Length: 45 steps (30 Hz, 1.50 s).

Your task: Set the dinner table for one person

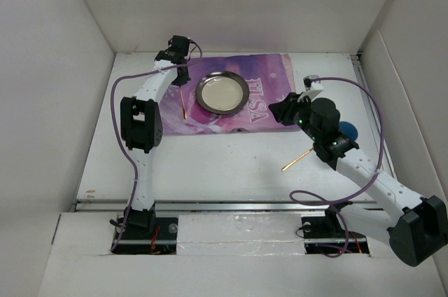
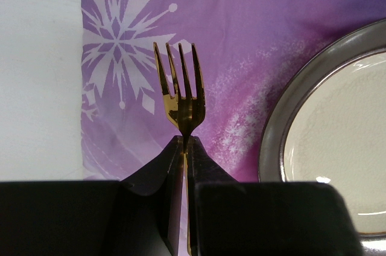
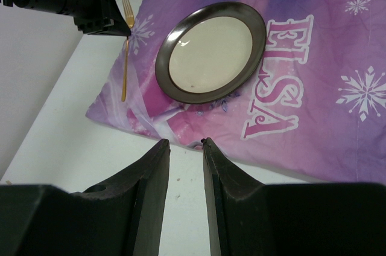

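The white dinner table (image 1: 231,164) carries a purple printed mat (image 1: 259,104) with a dark-rimmed cream plate (image 1: 221,92) on it. My left gripper (image 1: 180,73) is shut on a gold fork (image 1: 183,101) at the neck below the tines. It holds the fork along the mat's left edge, left of the plate. In the left wrist view the fork (image 2: 181,93) sticks out from the closed gripper (image 2: 184,141), with the plate rim (image 2: 283,123) to the right. My right gripper (image 3: 184,142) is open and empty, above the table just short of the mat's near edge (image 3: 313,75).
A second slender gold utensil (image 1: 297,160) lies on the white table beside my right arm. A blue object (image 1: 348,130) shows partly behind the right wrist. White walls close in the table at left, right and back.
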Available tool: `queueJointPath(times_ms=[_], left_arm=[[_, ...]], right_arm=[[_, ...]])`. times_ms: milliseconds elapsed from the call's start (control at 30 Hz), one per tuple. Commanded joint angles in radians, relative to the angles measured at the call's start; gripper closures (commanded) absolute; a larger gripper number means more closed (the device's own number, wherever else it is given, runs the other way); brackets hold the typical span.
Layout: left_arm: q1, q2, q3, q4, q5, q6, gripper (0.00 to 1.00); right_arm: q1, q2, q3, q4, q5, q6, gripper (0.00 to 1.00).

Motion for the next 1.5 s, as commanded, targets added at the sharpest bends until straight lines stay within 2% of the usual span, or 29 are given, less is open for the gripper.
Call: queueJointPath(times_ms=[0, 300, 533, 800, 867, 933, 967, 1133, 1233, 1267, 1300, 1367, 1400, 1467], left_arm=[[0.008, 0.006, 0.059, -0.062, -0.065, 0.036, 1.0], [0.021, 0.074, 0.109, -0.052, -0.025, 0.058, 1.0], [0.021, 0.141, 0.18, -0.06, -0.061, 0.064, 1.0], [0.011, 0.147, 0.183, -0.029, -0.086, 0.067, 1.0], [0.011, 0.147, 0.178, -0.029, -0.072, 0.066, 0.97], [0.011, 0.14, 0.172, -0.026, -0.063, 0.06, 0.89], [0.011, 0.14, 0.172, -0.02, -0.057, 0.059, 0.88], [0.011, 0.066, 0.085, 0.041, -0.029, 0.047, 0.7], [0.011, 0.008, 0.083, 0.047, -0.008, 0.004, 0.69], [0.011, -0.012, 0.086, 0.05, 0.033, -0.011, 0.69], [0.002, -0.064, 0.088, 0.049, 0.05, -0.028, 0.69], [-0.027, -0.141, 0.06, 0.066, 0.092, -0.063, 0.69], [-0.041, -0.247, 0.037, 0.078, 0.101, -0.074, 0.72], [-0.093, -0.383, -0.106, 0.148, 0.126, -0.086, 0.76]], right_arm=[[0.018, 0.008, 0.014, 0.065, 0.023, -0.024, 0.65], [0.039, 0.037, 0.017, 0.074, 0.023, -0.027, 0.65], [0.058, 0.08, 0.032, 0.071, 0.055, -0.036, 0.66], [0.069, 0.112, 0.04, 0.077, 0.072, -0.039, 0.65], [0.069, 0.112, 0.04, 0.069, 0.071, -0.039, 0.66], [0.069, 0.108, 0.038, 0.071, 0.095, -0.039, 0.66], [0.069, 0.108, 0.038, 0.068, 0.095, -0.039, 0.65], [0.078, 0.089, 0.035, 0.055, 0.117, -0.036, 0.66], [0.078, 0.082, 0.04, 0.025, 0.126, -0.027, 0.71], [0.078, 0.076, 0.035, 0.007, 0.127, -0.022, 0.9], [0.078, 0.067, 0.031, -0.015, 0.138, -0.011, 0.98], [0.087, 0.013, -0.009, -0.032, 0.17, 0.012, 1.0], [0.087, -0.007, -0.064, -0.038, 0.184, 0.016, 1.0], [0.087, -0.055, -0.124, -0.082, 0.245, 0.05, 1.0]])
